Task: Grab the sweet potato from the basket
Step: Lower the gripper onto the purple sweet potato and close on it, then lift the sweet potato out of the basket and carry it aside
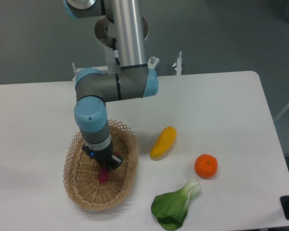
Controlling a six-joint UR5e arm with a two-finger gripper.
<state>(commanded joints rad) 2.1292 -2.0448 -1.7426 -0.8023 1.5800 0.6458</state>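
The tan wicker basket sits at the front left of the white table. The magenta-purple sweet potato lies inside it, mostly hidden under my gripper. My gripper reaches straight down into the basket, right over the sweet potato. The fingers are dark and largely hidden by the wrist. I cannot tell whether they are closed on the tuber or just around it.
A yellow-orange squash-like fruit lies to the right of the basket. An orange sits further right. A green leafy bok choy lies near the front edge. The arm's base stands at the back of the table.
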